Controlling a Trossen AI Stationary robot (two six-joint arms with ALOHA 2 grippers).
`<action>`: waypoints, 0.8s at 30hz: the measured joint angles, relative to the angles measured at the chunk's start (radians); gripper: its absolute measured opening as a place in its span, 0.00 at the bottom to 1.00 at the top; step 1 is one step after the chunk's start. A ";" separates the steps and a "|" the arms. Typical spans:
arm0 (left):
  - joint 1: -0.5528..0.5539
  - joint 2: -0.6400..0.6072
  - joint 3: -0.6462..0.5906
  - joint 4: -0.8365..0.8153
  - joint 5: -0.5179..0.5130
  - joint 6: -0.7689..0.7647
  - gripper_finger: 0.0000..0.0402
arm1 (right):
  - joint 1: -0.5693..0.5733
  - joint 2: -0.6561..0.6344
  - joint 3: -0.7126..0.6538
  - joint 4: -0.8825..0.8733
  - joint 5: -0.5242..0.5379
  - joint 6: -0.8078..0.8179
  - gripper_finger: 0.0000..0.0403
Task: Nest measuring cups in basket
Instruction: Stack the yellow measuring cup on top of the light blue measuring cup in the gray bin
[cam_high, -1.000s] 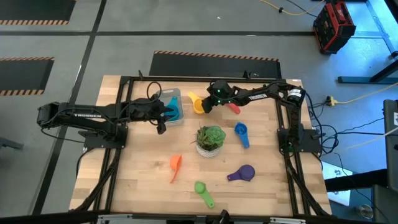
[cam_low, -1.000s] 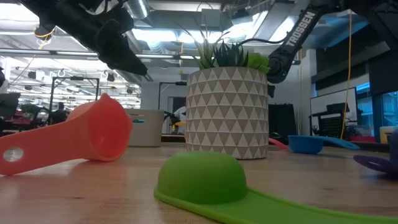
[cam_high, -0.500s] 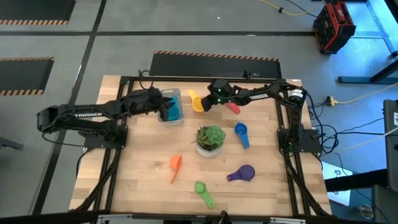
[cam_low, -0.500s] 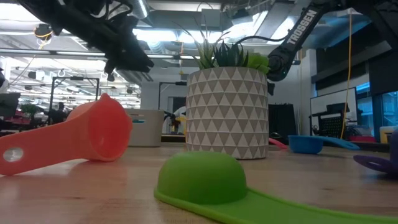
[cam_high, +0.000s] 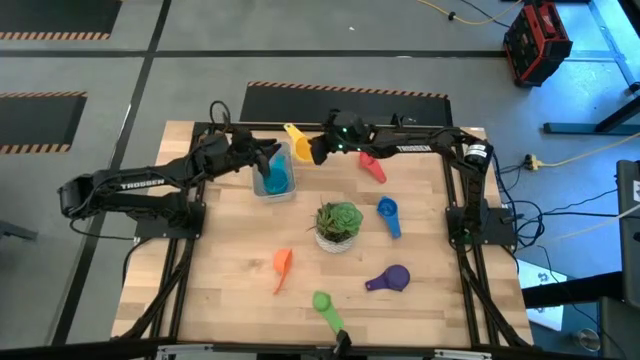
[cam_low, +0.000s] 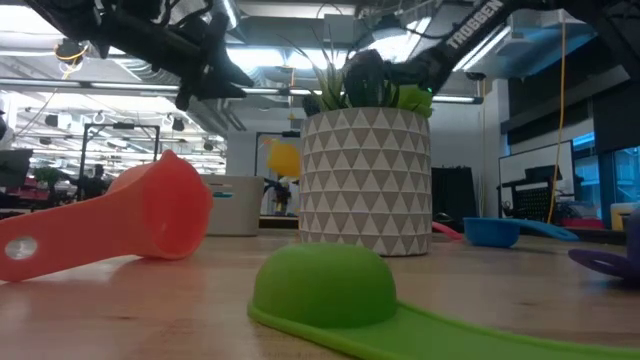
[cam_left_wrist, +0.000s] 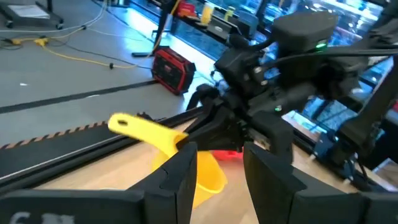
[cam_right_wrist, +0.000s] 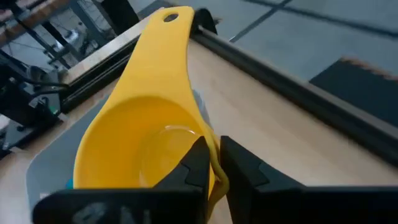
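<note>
A: The right gripper (cam_high: 316, 150), pinched on the yellow cup's (cam_high: 299, 140) rim, has lifted it beside the basket (cam_high: 274, 171).

B: Left gripper (cam_high: 262, 158), fingers part-open and empty, has moved over the basket.

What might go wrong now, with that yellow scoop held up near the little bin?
The right end effector pinches only the yellow cup by its rim, so it may slip. The left end effector is well above the basket, clear of it. The basket already holds a light blue cup, so the yellow cup may not sit flat.
</note>
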 joint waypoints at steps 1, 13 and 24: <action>0.007 0.000 0.000 0.000 0.000 -0.009 0.31 | 0.006 0.000 0.024 -0.024 0.025 -0.026 0.08; 0.046 0.000 0.000 0.013 -0.075 -0.012 0.31 | 0.084 0.000 0.215 -0.089 0.361 -0.312 0.08; 0.002 0.009 0.000 0.046 -0.075 -0.010 0.31 | 0.127 0.000 0.242 -0.033 0.381 -0.381 0.08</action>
